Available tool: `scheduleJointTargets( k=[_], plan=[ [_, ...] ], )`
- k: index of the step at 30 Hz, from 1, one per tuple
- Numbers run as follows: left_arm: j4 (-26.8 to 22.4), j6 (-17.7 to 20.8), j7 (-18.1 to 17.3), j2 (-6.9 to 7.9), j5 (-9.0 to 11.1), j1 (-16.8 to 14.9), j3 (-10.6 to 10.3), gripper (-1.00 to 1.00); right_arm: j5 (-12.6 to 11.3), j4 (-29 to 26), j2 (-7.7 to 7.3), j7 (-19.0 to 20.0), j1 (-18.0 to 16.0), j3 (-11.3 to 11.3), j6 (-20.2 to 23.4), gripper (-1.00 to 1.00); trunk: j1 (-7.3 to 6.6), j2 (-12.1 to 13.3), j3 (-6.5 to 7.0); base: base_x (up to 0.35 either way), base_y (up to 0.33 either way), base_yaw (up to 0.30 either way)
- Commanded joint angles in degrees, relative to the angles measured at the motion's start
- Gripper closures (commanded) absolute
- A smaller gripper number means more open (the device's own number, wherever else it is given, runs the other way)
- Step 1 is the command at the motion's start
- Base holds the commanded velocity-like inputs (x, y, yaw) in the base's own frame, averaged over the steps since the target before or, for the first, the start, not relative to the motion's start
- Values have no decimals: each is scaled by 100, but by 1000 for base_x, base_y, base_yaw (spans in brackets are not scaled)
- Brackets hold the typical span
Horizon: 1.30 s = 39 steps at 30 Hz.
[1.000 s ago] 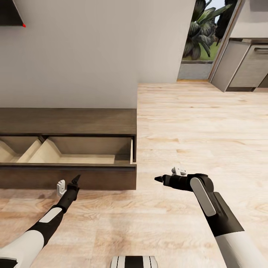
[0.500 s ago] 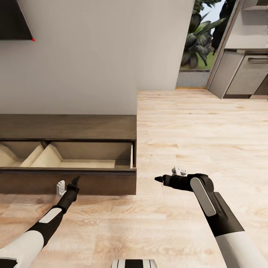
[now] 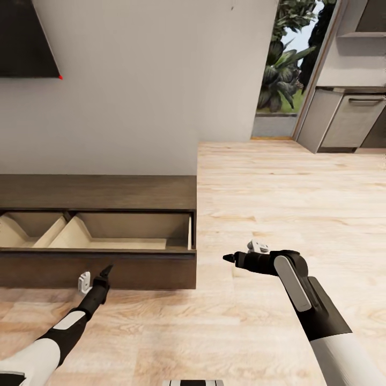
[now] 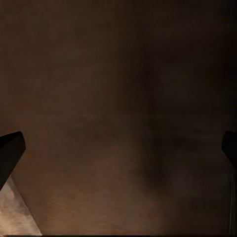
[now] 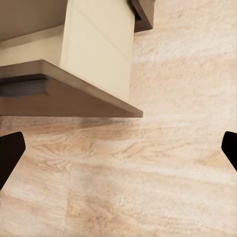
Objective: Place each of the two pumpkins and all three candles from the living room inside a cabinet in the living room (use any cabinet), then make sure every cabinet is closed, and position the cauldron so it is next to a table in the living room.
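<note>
Long low dark-brown wooden cabinet (image 3: 107, 192) at centre left, drawer pulled out, left gripper (image 3: 107, 268) fingers apart against its front, right gripper (image 3: 228, 258) fingers apart over pale wood floor (image 3: 279, 193).

A plain pale wall (image 3: 139, 86) is filling the upper part of the head view, with a dark flat panel (image 3: 27, 40), perhaps a television, hanging at its upper left. Light wood plank flooring (image 3: 289, 203) is running back towards a tall glazed opening (image 3: 281, 64), where green foliage is showing outside in daylight. Beside it, grey kitchen units (image 3: 348, 120) are standing under a pale upper shelf.
</note>
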Motion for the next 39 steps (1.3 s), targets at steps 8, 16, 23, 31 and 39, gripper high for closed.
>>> scheduleJointTargets(
  k=[8,16,23,31,39],
  plan=[
    [113,23,-36,43,185,222,-37,-100,-57,-5,-5,-60,-3,11,11,-100,-21,9,173,0,0,0],
    [131,7,-36,67,199,465,-37,-100,-57,-5,-2,-56,-3,11,11,-100,-42,20,351,0,0,0],
    [138,-41,-17,91,190,737,-37,-100,-57,-4,8,-52,-3,41,11,-100,-60,29,506,0,0,0],
    [598,-356,9,106,154,878,-78,-100,-55,289,16,-282,2,41,14,-100,-81,40,683,0,0,0],
    [1311,-415,-14,109,-6,884,-111,-100,-43,1643,-5,-780,17,62,-188,-100,-101,51,837,0,0,0]
  ],
)
